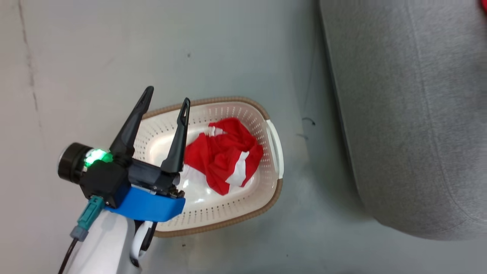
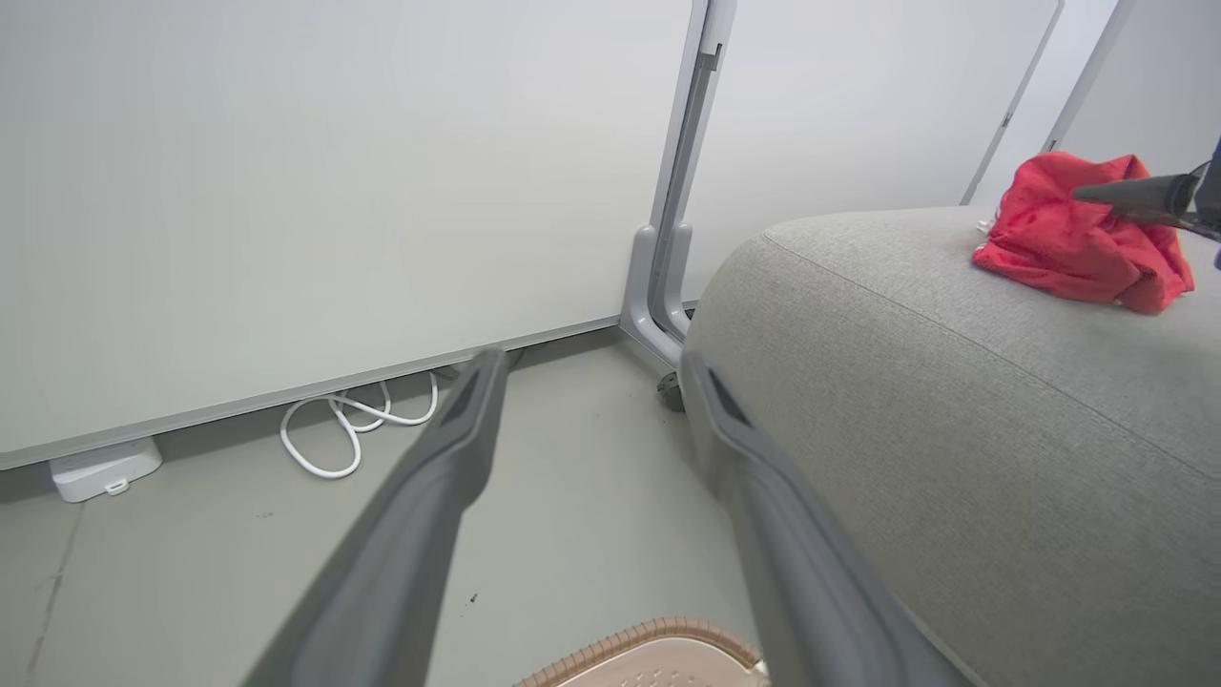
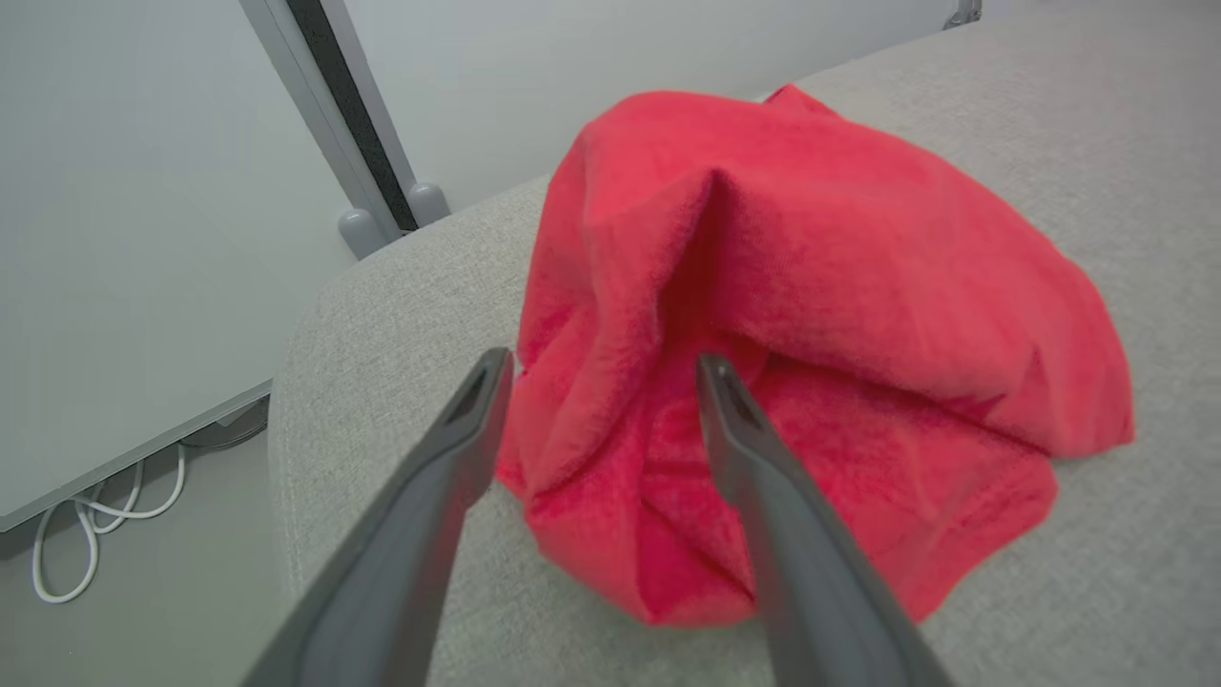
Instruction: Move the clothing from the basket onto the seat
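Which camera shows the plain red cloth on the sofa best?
The right wrist view: the plain red cloth lies close up on the sofa, just past the open right gripper. The left wrist view shows it small and far off at the right edge. The head view catches just a red sliver in its top right corner.

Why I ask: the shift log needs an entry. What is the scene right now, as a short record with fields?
plain red garment: crumpled on the seat
red-and-white garment: bunched inside the basket
basket: on the floor, beside the seat
left end effector: open, holding nothing, over the basket's left end
right end effector: open, at the plain red garment, not clamped on it
left to do: the red-and-white garment is not yet on the seat
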`<state>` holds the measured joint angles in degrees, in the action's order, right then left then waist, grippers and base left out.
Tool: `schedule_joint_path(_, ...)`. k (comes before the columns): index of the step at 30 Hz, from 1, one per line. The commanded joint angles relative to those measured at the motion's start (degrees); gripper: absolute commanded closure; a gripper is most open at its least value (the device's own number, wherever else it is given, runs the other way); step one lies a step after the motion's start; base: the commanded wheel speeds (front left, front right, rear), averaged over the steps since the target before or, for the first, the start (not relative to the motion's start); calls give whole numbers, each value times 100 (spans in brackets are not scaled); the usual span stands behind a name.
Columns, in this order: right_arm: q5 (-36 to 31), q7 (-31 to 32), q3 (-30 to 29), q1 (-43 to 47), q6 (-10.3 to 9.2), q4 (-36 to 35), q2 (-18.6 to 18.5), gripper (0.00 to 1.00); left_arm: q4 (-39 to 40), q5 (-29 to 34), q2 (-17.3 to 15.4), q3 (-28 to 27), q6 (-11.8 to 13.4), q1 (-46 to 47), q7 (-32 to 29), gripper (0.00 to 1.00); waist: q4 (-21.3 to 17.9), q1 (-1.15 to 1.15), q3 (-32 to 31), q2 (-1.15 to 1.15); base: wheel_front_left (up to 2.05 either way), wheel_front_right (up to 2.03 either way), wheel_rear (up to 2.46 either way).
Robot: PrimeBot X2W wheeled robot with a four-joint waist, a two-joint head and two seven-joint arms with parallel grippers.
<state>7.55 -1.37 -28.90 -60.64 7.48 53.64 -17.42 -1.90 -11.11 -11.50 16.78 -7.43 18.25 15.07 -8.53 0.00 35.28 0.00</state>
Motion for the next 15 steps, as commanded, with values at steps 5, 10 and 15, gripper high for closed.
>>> schedule_joint_path(5,50,-123,435,579,3,-143,182,0,-329,-154,170,-54,-4,-290,15,0,21,0,-882,0,0,0,0)
schedule_joint_path(10,-67,-253,773,1200,3,-327,382,0,-672,-311,344,-114,-5,-525,15,0,59,0,-1502,0,0,0,0)
schedule_joint_path(15,-345,-527,1087,1889,3,-713,595,0,-967,-446,488,-275,-5,-773,15,0,127,0,-2027,0,0,0,0)
